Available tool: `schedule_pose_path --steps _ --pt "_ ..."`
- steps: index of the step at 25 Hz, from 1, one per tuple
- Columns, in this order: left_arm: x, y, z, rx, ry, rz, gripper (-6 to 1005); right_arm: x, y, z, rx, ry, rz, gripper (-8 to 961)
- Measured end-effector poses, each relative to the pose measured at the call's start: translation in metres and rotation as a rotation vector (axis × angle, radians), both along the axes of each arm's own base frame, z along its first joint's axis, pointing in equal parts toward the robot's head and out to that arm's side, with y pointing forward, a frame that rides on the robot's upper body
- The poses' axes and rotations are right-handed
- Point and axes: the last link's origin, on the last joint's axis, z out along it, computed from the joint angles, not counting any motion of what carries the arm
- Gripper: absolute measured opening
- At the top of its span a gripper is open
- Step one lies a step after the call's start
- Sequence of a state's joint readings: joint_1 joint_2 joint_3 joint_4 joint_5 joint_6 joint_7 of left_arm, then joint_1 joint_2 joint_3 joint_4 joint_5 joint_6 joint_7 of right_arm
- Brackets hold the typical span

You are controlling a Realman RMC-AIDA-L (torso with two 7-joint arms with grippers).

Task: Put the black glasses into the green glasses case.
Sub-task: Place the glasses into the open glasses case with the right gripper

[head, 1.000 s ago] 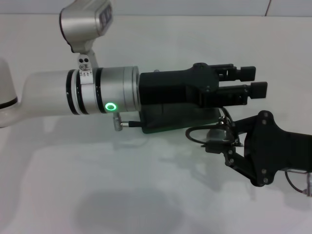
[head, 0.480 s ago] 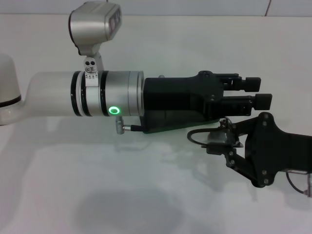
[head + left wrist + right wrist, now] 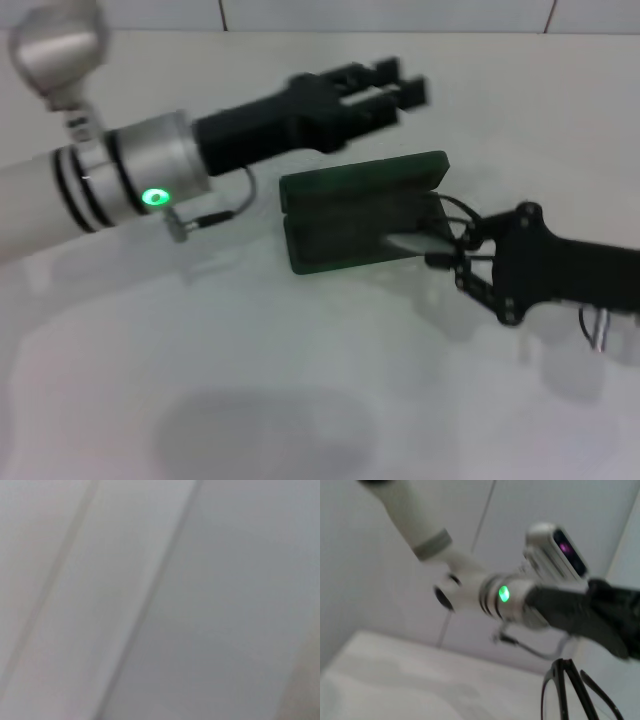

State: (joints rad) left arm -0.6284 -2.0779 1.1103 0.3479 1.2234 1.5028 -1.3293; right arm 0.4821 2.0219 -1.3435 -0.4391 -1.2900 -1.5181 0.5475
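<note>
A plain white bench [image 3: 300, 400] is carrying the green case [image 3: 360, 215], lying open at centre frame. The right pincer [image 3: 462, 262] is gripping the black glasses [image 3: 575, 692] at the case's right end, while the left pincer [image 3: 385, 85] is hovering part-open at upper centre. Light, thin and fragile, the glasses are probably best held gently by the frame.

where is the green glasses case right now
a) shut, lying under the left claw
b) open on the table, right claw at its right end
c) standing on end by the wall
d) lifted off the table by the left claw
b: in the head view the green glasses case lies open on the table, the right claw reaching its right end, while the left claw hovers beyond it, touching nothing.
</note>
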Motion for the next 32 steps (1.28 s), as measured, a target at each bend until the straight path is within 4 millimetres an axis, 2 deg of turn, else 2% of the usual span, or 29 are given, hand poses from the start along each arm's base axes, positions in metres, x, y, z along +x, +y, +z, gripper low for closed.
schedule_pose_path --steps 1,7,18,32 --pt "-0.006 0.001 0.006 0.035 -0.010 0.023 587 -0.003 0.015 -0.001 0.081 -0.098 -0.015 116" --pt "-0.017 -0.002 0.017 0.082 -0.016 0.052 587 -0.014 0.033 -0.012 0.166 -0.252 -0.061 115" --pt "-0.014 0.002 0.011 0.071 0.006 0.054 586 -0.040 0.034 -0.053 0.348 -0.492 0.024 116" --pt "-0.008 0.006 0.008 0.065 0.014 0.045 586 -0.053 0.036 -0.064 0.358 -0.507 0.054 124"
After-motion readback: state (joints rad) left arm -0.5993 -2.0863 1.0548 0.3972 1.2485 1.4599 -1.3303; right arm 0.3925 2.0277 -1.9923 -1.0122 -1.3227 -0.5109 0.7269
